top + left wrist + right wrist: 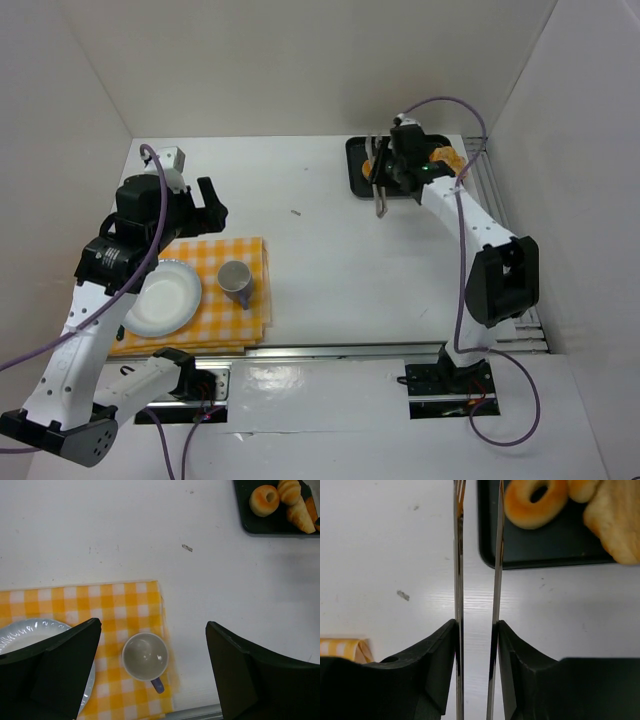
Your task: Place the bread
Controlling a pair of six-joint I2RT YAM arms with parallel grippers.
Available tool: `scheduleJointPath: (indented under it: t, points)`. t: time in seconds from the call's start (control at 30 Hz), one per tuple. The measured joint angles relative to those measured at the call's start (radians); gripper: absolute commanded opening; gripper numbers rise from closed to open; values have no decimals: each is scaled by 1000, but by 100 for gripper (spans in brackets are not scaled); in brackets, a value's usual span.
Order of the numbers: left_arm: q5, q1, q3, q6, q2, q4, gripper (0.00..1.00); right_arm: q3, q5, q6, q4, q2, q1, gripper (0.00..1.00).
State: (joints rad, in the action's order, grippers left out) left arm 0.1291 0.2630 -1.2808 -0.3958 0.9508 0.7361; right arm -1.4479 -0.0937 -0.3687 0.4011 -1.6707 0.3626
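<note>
A ring-shaped bread (535,502) and croissants (615,525) lie in a black tray (545,555) at the back right; they also show in the left wrist view, the ring bread (264,500) beside the croissants (297,507). My right gripper (476,630) is shut on metal tongs (458,555), whose two blades stay a little apart and reach over the tray's left edge, left of the ring bread. In the top view the tongs (379,200) hang from that gripper (395,170). My left gripper (153,625) is open and empty, above the cup (145,656).
A yellow checked cloth (250,250) lies at the front left with a white plate (163,297) and a grey cup (237,280) with a blue handle on it. A small dark speck (297,211) lies on the white table. White walls close in at the back, left and right.
</note>
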Motion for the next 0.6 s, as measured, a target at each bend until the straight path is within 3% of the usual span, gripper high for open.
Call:
scheduleJointPath:
  t: [0.2,0.6]
  points:
    - [-4,0,0,0,-6,1,99,-13,153,-4,49,-57,-178,49]
    - [-4,0,0,0,-17,3,99,-3,368,-84,32,-120,-271,52]
